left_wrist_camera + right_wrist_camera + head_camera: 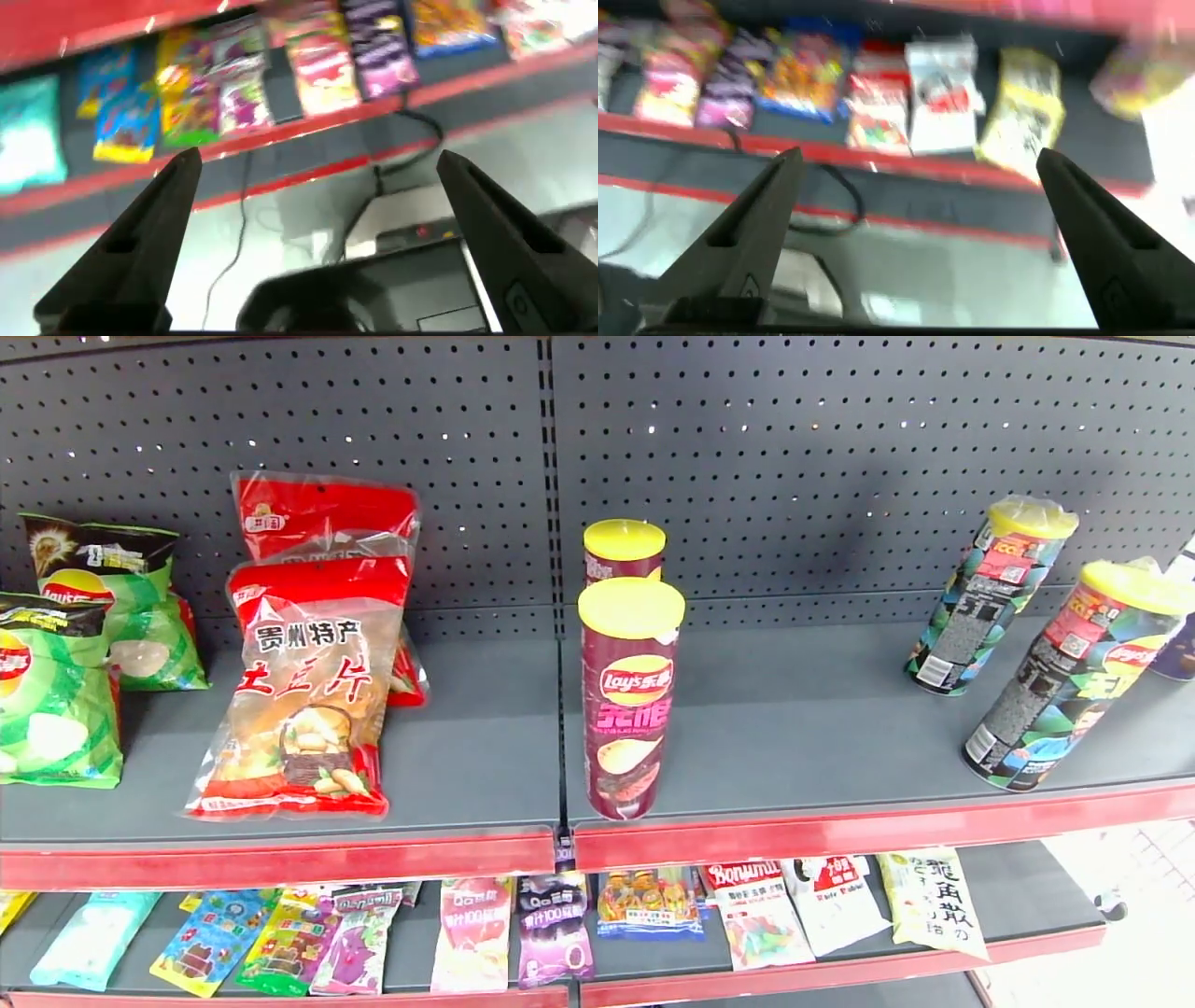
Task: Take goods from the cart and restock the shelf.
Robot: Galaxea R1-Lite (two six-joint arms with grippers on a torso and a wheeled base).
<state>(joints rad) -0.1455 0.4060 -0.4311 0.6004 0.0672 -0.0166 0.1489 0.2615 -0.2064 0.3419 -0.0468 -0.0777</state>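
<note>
The dark shelf (pixel 803 728) with a red front lip holds two purple chip cans with yellow lids (pixel 627 695) at the middle. Red bags of potato slices (pixel 308 681) lean left of them, green chip bags (pixel 65 663) at the far left. Two tilted patterned cans (pixel 1060 681) stand at the right. My left gripper (pixel 318 233) is open and empty, low before the lower shelf of candy bags (pixel 215 93). My right gripper (pixel 920 233) is open too, holding nothing, facing the lower shelf's white and yellow packets (pixel 971 93).
The lower shelf (pixel 1027 896) carries a row of flat snack packets (pixel 560 924). A black cable (pixel 402 149) hangs below the lower shelf's red lip. Bare shelf surface lies between the purple cans and the patterned cans.
</note>
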